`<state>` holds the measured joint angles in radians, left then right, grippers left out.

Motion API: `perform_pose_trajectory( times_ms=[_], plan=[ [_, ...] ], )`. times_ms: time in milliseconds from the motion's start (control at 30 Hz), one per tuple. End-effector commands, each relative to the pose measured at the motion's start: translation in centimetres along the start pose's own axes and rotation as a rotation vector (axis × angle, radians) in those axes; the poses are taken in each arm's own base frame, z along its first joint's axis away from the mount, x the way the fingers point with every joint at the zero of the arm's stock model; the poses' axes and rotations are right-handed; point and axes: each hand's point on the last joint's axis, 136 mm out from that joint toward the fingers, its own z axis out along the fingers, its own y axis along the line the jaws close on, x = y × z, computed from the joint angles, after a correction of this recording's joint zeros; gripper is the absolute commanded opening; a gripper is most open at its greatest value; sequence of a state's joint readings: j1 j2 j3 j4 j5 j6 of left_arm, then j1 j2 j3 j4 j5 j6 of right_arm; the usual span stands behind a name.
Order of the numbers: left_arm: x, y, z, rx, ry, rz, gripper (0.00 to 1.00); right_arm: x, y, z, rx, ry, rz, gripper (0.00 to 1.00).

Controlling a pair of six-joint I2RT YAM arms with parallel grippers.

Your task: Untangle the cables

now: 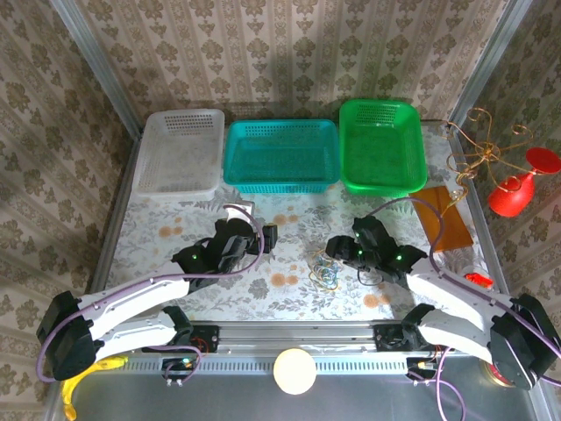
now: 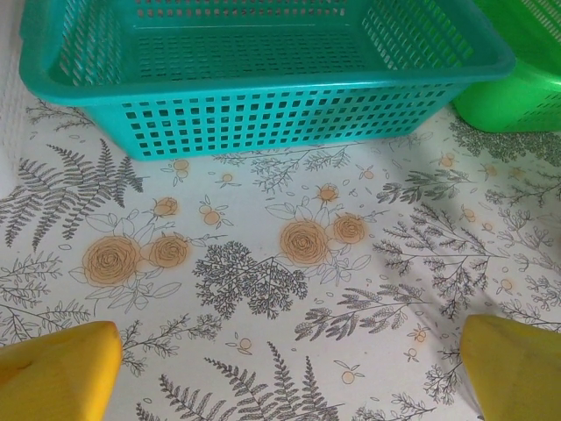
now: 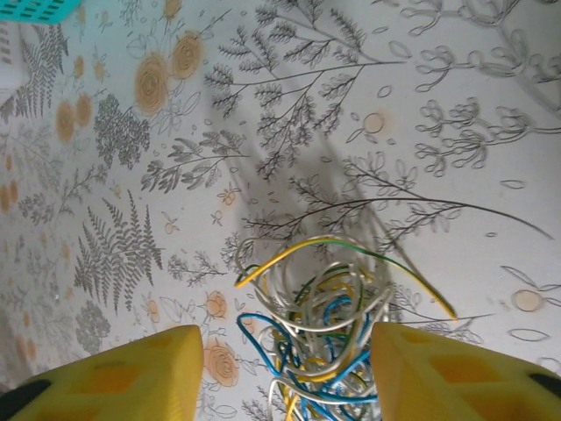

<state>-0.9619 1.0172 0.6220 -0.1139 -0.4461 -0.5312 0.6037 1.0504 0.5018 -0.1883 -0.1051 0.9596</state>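
Right hand [image 3: 285, 364] astride cables [image 3: 326, 309]; baskets [image 1: 280, 128] beyond

Left gripper [image 2: 289, 373] jaws wide apart; right gripper [image 3: 280, 373] jaws narrower, pointing down.

Three mesh baskets sit side by side along the back of the floral tablecloth [image 1: 175, 230]: white basket [image 1: 180, 151], teal basket [image 1: 280, 156], green basket [image 1: 381, 145]. Over on the right there's a curly gold wire stand [image 1: 478, 153], a red horn-shaped thing [image 1: 517, 189] and a brown board [image 1: 445, 219].
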Motion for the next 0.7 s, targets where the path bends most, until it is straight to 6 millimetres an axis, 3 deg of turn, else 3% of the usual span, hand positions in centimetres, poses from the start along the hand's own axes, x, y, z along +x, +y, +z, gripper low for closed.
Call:
perform_pose_trajectory(
  times_ms=[0, 667],
  plan=[
    [-0.1, -0.5, 0.0, 0.022, -0.011, -0.022, 1.0, -0.2, 1.8, 0.5, -0.076, 0.02, 0.023, 0.48],
    [0.1, -0.9, 0.3, 0.04, -0.003, -0.032, 1.0, -1.2, 2.8, 4.5, -0.08, 0.033, 0.092, 0.49]
  ],
)
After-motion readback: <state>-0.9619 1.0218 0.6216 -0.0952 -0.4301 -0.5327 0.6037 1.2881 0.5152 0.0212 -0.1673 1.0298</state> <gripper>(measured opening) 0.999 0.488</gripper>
